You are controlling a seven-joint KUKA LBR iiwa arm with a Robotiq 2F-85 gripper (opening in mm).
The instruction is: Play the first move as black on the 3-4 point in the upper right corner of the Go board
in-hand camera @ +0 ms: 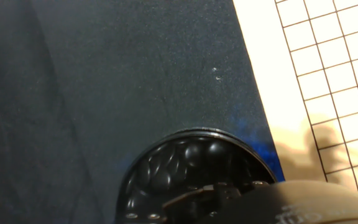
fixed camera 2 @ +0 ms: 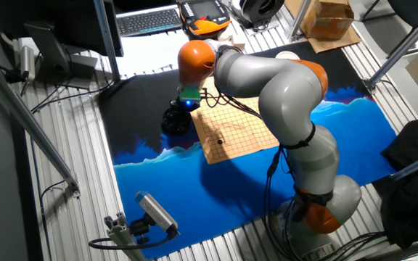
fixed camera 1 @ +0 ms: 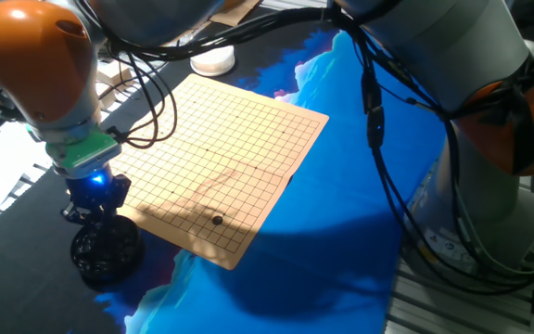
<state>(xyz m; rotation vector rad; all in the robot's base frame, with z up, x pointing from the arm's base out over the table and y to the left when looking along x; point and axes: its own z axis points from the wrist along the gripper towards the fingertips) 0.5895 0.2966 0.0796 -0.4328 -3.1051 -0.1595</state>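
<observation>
The bowl of stones (in-hand camera: 194,180) sits right under my gripper (fixed camera 1: 91,206); I cannot tell whether its fingers are parted. One black stone (fixed camera 1: 217,220) already lies on the Go board (fixed camera 1: 221,158), near its close edge, so I'd lift straight up without nudging the bowl.

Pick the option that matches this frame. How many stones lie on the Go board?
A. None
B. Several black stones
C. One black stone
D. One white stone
C: a single black stone sits on the Go board near its corner closest to the camera in one fixed view, and every other intersection looks bare; the gripper hangs over the bowl of black stones beside the board.
</observation>
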